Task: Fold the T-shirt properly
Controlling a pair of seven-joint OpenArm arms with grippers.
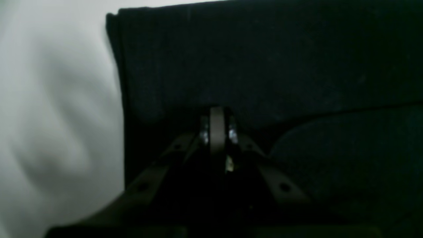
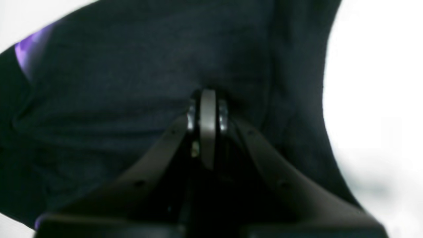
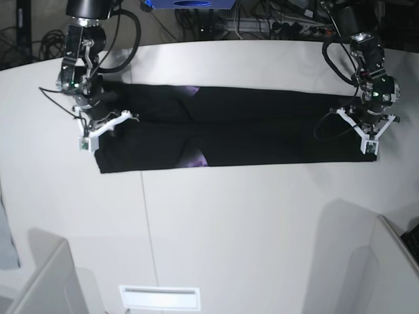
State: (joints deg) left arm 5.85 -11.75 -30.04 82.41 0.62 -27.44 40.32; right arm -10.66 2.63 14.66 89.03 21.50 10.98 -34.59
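The black T-shirt (image 3: 236,127) lies as a long narrow folded band across the white table (image 3: 249,222). Bits of its purple print show (image 3: 196,159), and also in the right wrist view (image 2: 28,49). My right gripper (image 3: 98,116) is at the band's left end, its fingers closed together above the black cloth (image 2: 99,99). My left gripper (image 3: 366,119) is at the band's right end, shut above the dark cloth (image 1: 264,59) near its folded corner, seen close in the left wrist view (image 1: 216,115).
Cables and a blue object (image 3: 186,3) lie behind the table's far edge. Grey panels stand at the near left (image 3: 39,281) and near right (image 3: 386,268). A white slotted plate (image 3: 159,297) sits at the front edge.
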